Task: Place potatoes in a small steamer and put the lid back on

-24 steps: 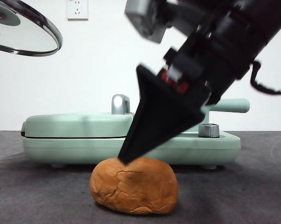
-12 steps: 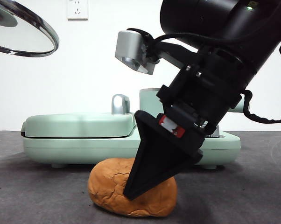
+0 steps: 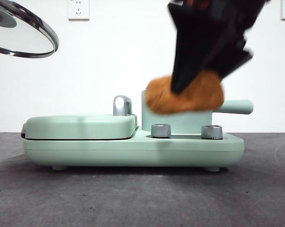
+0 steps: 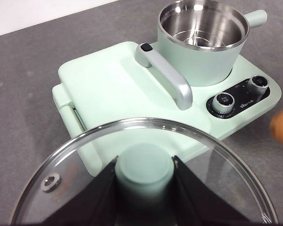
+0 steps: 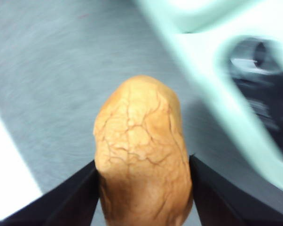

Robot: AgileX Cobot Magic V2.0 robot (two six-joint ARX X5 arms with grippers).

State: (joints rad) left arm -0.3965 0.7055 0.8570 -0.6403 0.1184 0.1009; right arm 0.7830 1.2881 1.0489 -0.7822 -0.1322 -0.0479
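Note:
The potato [image 3: 199, 97], an orange-brown cracked lump, hangs in the air in front of the mint-green small steamer [image 3: 180, 122], level with its upper part. My right gripper [image 3: 194, 71] comes down from above and is shut on the potato [image 5: 141, 155], one jaw on each side. The steamer [image 4: 202, 44] stands open on the appliance, and its steel inside looks empty. The glass lid [image 4: 212, 174] is held high at the left, with my left gripper [image 4: 144, 162] shut on its mint-green knob. The lid [image 3: 19, 33] shows tilted in the front view's top left corner.
The steamer sits on a mint-green appliance base [image 3: 133, 149] with two steel dials [image 4: 224, 100]. Beside it lies a flat griddle cover [image 4: 108, 89] with a chrome handle [image 4: 167, 80]. Dark grey table [image 3: 133, 198] spreads in front of the base.
My right gripper closed on the potato on the table, then lifted it up and to the right, in front of the steamer. The lid has stayed where it was.

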